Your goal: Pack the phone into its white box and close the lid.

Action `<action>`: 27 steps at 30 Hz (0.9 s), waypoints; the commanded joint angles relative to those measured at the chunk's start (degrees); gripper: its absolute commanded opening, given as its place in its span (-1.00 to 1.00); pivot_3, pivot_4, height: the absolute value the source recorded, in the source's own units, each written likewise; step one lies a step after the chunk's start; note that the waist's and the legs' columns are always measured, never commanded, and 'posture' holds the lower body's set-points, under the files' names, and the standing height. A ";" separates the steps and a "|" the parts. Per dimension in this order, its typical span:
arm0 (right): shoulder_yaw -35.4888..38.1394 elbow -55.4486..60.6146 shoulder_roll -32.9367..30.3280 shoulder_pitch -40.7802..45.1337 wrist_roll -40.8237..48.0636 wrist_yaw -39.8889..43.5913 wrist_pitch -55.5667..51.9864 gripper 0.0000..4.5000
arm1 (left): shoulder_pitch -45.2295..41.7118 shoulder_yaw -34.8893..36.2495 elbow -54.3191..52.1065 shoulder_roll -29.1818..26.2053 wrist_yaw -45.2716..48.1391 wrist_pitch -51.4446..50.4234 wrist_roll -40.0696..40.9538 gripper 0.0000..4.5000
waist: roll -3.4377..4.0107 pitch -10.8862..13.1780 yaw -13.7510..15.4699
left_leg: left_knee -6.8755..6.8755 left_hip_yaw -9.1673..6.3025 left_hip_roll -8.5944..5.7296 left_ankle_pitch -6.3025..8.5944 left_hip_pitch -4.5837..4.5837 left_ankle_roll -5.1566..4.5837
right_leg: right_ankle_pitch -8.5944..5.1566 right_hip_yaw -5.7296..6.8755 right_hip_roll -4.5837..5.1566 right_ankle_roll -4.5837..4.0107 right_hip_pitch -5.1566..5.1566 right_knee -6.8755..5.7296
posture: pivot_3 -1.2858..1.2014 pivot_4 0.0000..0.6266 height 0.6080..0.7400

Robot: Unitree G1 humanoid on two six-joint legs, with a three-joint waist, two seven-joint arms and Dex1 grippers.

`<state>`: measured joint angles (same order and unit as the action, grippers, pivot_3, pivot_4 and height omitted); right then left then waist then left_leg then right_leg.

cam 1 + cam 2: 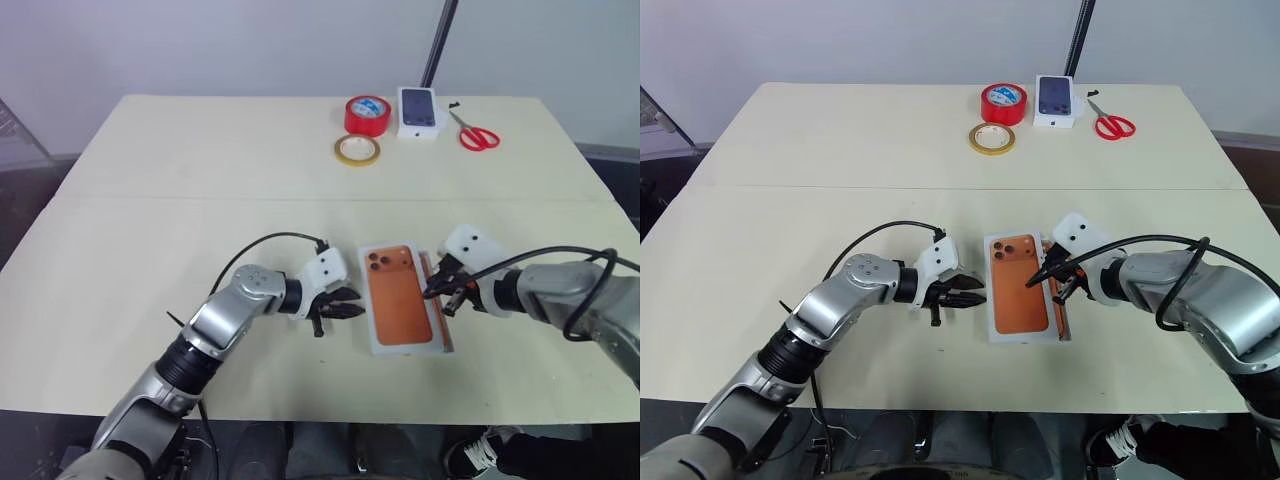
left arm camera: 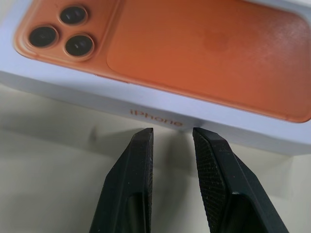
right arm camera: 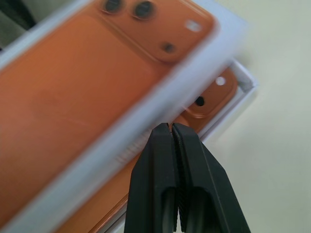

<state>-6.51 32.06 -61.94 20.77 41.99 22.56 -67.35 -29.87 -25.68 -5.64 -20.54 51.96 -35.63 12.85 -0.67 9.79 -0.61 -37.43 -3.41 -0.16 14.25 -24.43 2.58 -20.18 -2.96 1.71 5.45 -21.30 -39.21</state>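
Note:
The lid [image 1: 400,300], white with an orange phone printed on top, lies near the table's front edge. It sits shifted over the white box [image 3: 244,81], leaving a strip of the box uncovered along its right side [image 1: 447,325]. In that strip the right side of the copper-orange phone [image 3: 214,94] shows inside the box; the lid hides the rest of it. My left gripper [image 1: 352,303] is at the lid's left side wall, open a little [image 2: 172,133], with nothing between its fingers. My right gripper [image 1: 428,293] is shut, its tips [image 3: 171,127] against the lid's right edge.
At the table's far side stand a red tape roll [image 1: 367,115], a yellow tape ring [image 1: 357,150], a small white carton with a dark phone picture [image 1: 420,112] and red scissors [image 1: 478,135]. A black pole [image 1: 440,40] rises behind them.

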 commanded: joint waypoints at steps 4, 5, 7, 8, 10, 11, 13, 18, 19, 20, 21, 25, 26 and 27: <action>2.76 3.57 1.11 -1.16 -1.32 1.39 -1.56 -0.96 | -0.63 2.40 -3.20 2.60 -0.63 -0.56 2.30 -0.40 | 0.00 0.00 -0.01 | 0.00 0.00 0.00 0.00 0.01 0.00 | 0.00 0.00 0.00 0.00 0.00 0.00 | 0.03 -0.52 0.77; 2.95 3.75 1.15 -1.36 -1.48 1.54 -1.75 -0.96 | -0.73 2.37 -3.15 2.86 -0.76 -0.65 2.18 -0.40 | 0.00 0.00 -0.01 | 0.00 0.00 0.00 0.00 0.01 0.00 | 0.00 0.00 0.00 0.00 0.00 0.00 | 0.03 -0.52 0.77; 3.32 4.08 1.27 -1.69 -1.68 1.76 -2.17 -0.96 | -0.83 2.26 -3.13 3.26 -0.85 -0.67 2.05 -0.40 | 0.00 0.00 -0.01 | 0.00 0.00 0.00 0.00 0.01 0.00 | 0.00 0.00 -0.01 0.00 0.00 0.00 | 0.03 -0.52 0.77; 3.46 4.16 1.35 -1.81 -1.87 1.89 -2.37 -0.96 | -0.91 2.18 -3.04 3.47 -0.86 -0.64 2.00 -0.40 | 0.00 0.00 -0.01 | 0.00 0.00 0.00 0.00 0.01 0.00 | 0.00 0.00 0.00 0.00 0.01 0.00 | 0.03 -0.52 0.77; 3.81 4.28 1.60 -2.04 -2.29 2.16 -2.75 -0.96 | -1.04 2.02 -2.81 3.84 -0.93 -0.61 1.89 -0.40 | 0.00 0.00 0.00 | -0.01 0.00 0.00 0.00 0.01 0.00 | 0.00 0.00 0.00 0.00 0.01 0.00 | 0.03 -0.52 0.77; 4.00 4.31 1.70 -2.21 -2.49 2.28 -2.95 -0.96 | -1.13 1.94 -2.65 4.07 -0.99 -0.57 1.84 -0.40 | 0.00 0.00 0.00 | -0.01 0.00 -0.01 0.00 0.01 0.00 | 0.00 0.00 0.00 0.00 0.01 0.00 | 0.03 -0.52 0.77; 4.23 4.32 1.83 -2.47 -2.88 2.47 -3.19 -0.96 | -1.27 1.86 -2.41 4.47 -1.05 -0.47 1.81 -0.40 | 0.00 0.00 0.01 | -0.01 0.00 -0.01 0.00 0.01 0.00 | 0.00 0.00 0.00 0.00 0.01 0.00 | 0.03 -0.52 0.77; 4.83 4.39 2.00 -3.18 -3.80 2.85 -3.58 -0.96 | -1.62 1.94 -2.07 5.35 -1.14 -0.31 1.81 -0.40 | 0.00 0.00 0.00 | -0.01 0.00 -0.01 0.00 0.01 0.00 | 0.00 0.01 0.00 0.00 0.02 0.00 | 0.03 -0.52 0.77; 5.00 4.38 1.99 -3.44 -3.99 2.96 -3.53 -0.96 | -1.65 1.85 -1.93 5.50 -1.22 -0.22 1.69 -0.40 | 0.00 0.00 0.00 | -0.01 0.00 -0.01 0.00 0.01 0.00 | 0.00 0.01 0.00 0.00 0.02 0.00 | 0.03 -0.52 0.77; 5.15 4.41 2.01 -3.77 -4.21 3.07 -3.49 -0.96 | -1.68 1.75 -1.77 5.63 -1.27 -0.16 1.59 -0.40 | 0.00 0.00 0.03 | -0.01 0.00 -0.01 0.00 0.01 0.00 | 0.00 0.01 0.00 0.00 0.02 0.00 | 0.03 -0.52 0.77; 5.26 4.45 2.05 -4.02 -4.45 3.20 -3.46 -0.96 | -1.69 1.69 -1.66 5.73 -1.29 -0.14 1.50 -0.40 | 0.00 0.00 0.05 | -0.01 0.00 -0.01 0.00 0.01 0.00 | 0.00 0.01 0.00 0.00 0.03 0.00 | 0.03 -0.52 0.77; 5.36 4.69 2.32 -4.68 -5.14 3.68 -3.47 -0.96 | -1.77 1.53 -1.19 5.92 -1.24 0.10 1.18 -0.40 | 0.00 0.00 0.03 | -0.02 0.00 -0.02 0.00 0.01 0.00 | 0.00 0.01 0.00 0.00 0.03 0.00 | 0.03 -0.52 0.77; 5.30 4.90 2.54 -5.07 -5.30 3.67 -3.50 -0.96 | -1.71 1.45 -1.10 5.92 -1.27 0.19 1.06 -0.40 | 0.00 0.00 0.03 | -0.02 0.00 -0.01 0.00 0.01 0.00 | 0.00 0.01 0.00 0.00 0.04 0.00 | 0.03 -0.52 0.77; 5.22 5.00 2.73 -5.29 -5.48 3.69 -3.51 -0.96 | -1.69 1.41 -0.98 5.92 -1.28 0.27 0.96 -0.40 | 0.00 0.00 0.04 | -0.02 0.00 -0.01 0.00 0.01 0.00 | 0.00 0.01 0.00 0.00 0.04 0.00 | 0.03 -0.52 0.77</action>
<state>-2.02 33.87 -59.86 15.74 36.11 25.17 -71.06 -30.06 -23.88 -5.60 -15.76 50.64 -36.78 13.54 -0.68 9.79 -0.57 -37.45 -3.41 -0.17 14.25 -24.42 2.58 -20.18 -2.95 1.71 5.46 -21.26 -39.21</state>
